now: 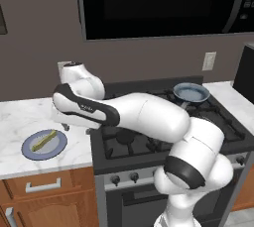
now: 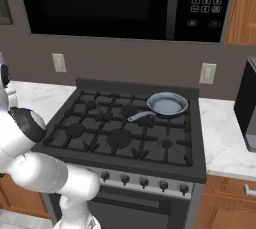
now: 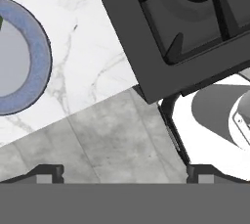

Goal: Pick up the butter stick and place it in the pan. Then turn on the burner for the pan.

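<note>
Thin yellowish-olive butter stick [image 1: 44, 140], lying flat and diagonally across a round blue plate [image 1: 57, 148] on the white marble counter left of the stove. Small round shallow frying pan [image 1: 191, 92], blue-grey inside, resting empty on the rear right burner, its straight light blue-grey handle [image 2: 141, 116] pointing toward the stove's front-left.

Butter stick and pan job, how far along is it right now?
Nothing is done yet. The butter stick lies on the blue plate on the counter; the pan sits empty on the stove. The gripper is open beside the plate. Grasping, placing and the burner remain.
</note>
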{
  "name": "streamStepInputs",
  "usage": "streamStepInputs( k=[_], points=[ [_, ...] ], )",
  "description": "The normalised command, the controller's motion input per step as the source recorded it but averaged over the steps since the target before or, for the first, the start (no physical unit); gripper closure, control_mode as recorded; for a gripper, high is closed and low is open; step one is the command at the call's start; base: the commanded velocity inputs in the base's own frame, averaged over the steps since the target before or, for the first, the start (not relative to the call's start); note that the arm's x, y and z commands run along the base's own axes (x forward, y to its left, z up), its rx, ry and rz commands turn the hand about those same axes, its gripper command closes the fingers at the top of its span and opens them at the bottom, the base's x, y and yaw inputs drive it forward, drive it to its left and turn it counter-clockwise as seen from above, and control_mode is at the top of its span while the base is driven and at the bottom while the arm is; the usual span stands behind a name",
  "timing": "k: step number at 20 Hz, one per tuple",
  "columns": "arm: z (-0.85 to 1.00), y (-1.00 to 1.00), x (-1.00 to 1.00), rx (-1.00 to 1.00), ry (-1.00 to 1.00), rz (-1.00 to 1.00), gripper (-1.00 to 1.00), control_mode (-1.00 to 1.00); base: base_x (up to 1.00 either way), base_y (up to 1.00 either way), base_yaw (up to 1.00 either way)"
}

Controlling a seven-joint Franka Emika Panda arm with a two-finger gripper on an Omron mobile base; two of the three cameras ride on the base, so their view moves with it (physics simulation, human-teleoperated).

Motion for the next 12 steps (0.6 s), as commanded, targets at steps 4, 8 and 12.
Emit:
streamStepInputs(
  k=[4, 8, 12],
  points=[
    [-0.3, 0.34, 0.25, 0.0, 0.0, -0.04, -1.0, -1.0, 0.0, 0.0, 0.0],
    [-0.24, 0.24, 0.23, 0.0, 0.0, -0.02, -1.0, -1.0, 0.0, 0.0, 0.0],
    [-0.09, 0.26, 0.28, 0.0, 0.0, -0.02, -1.0, -1.0, 0.0, 0.0, 0.0]
  ],
)
